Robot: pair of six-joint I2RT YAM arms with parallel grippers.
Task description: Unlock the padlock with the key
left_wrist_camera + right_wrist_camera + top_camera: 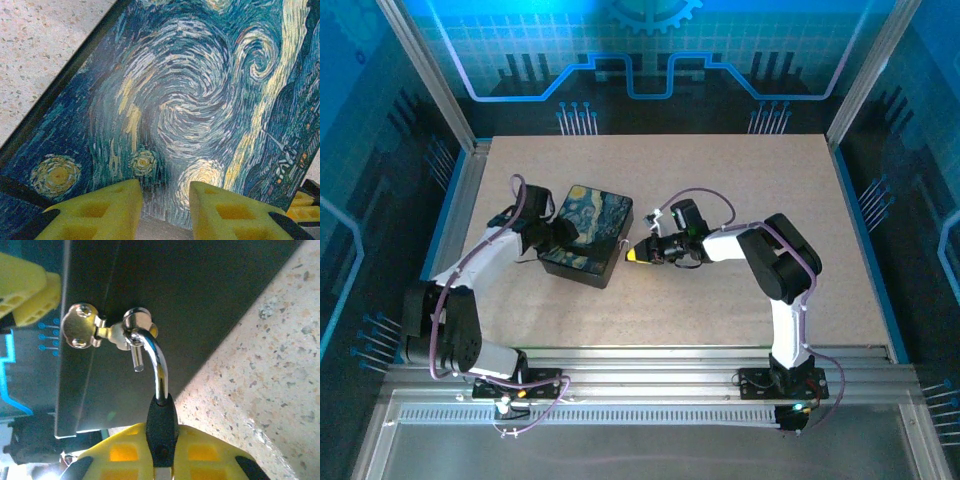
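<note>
Gripping the padlock (161,426), right end effector (160,452); left end effector (166,202) open at painted box (175,100).

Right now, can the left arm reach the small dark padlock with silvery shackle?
Probably not: the right end effector grips the padlock at the black box's hasp; the left end effector sits across the lid.

The surface (720,300) is a pale, speckled rectangular board with metal rails along its 3, 6 and 9 o'clock edges in the top view. One thing lies directly on it: a black box (586,234), sitting flat toward 9 o'clock from the middle. The box is turned askew, its longer sides running roughly from 1 to 7 o'clock. Its lid, painted in blue-and-yellow swirls, faces up. In the right wrist view the box's dark side shows against the speckled board beside it.
</note>
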